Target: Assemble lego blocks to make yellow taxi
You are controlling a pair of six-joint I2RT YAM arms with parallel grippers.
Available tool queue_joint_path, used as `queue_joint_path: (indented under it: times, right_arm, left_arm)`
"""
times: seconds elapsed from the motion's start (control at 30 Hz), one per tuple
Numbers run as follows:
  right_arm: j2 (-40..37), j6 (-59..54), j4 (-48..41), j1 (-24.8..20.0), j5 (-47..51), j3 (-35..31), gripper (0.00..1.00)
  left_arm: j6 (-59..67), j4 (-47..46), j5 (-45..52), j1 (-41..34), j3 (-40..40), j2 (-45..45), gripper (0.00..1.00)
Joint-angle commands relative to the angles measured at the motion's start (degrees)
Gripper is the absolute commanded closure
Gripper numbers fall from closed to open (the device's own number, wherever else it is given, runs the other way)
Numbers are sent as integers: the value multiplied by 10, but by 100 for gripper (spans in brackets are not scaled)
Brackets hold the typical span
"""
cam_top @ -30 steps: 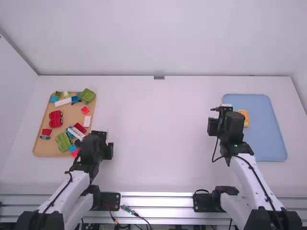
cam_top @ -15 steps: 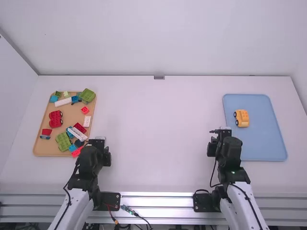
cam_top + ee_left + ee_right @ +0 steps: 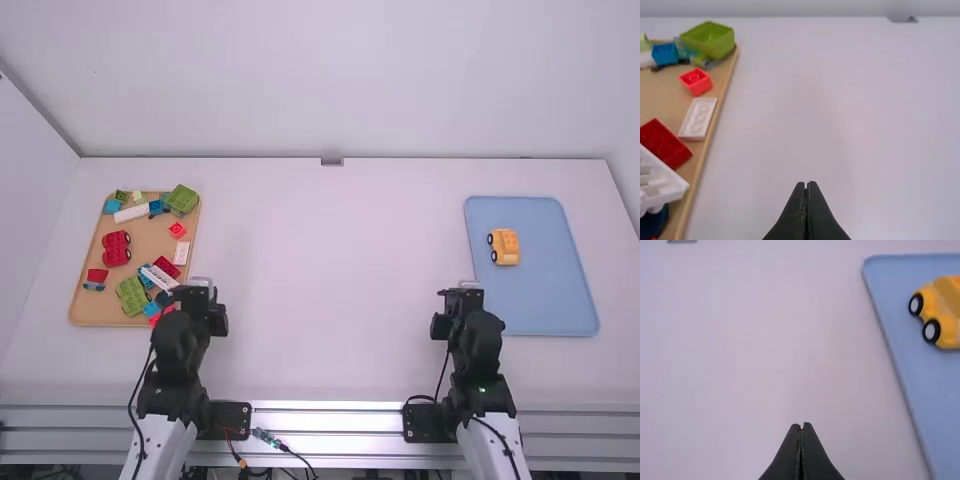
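Taxi (image 3: 505, 247) is sitting on blue tray (image 3: 541, 295); build is looking complete, no step evidently remaining. Left gripper (image 3: 807, 184) and right gripper (image 3: 801, 425) are showing closed, empty jaws.

Here we have the brick tray (image 3: 92, 312) near the left edge of the tabletop (image 3: 330, 290), blocks (image 3: 131, 295) lying on it; near the right, the second tray (image 3: 550, 300), car (image 3: 505, 247) towards its far left corner.
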Motion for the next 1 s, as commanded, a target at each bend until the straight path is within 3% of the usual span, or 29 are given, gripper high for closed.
queue_joint_path:
  times: [0.0,0.63,0.97]
  right_arm:
    - [-25,3,-3,-1,2,-6,100]
    - [-173,3,-3,-1,2,-6,100]
    - [-227,3,-3,-1,2,-6,100]
  left_arm:
    - [1,-5,-1,-1,-3,-23,100]
    - [1,-5,-1,-1,-3,-153,100]
    - [1,-5,-1,-1,-3,-165,100]
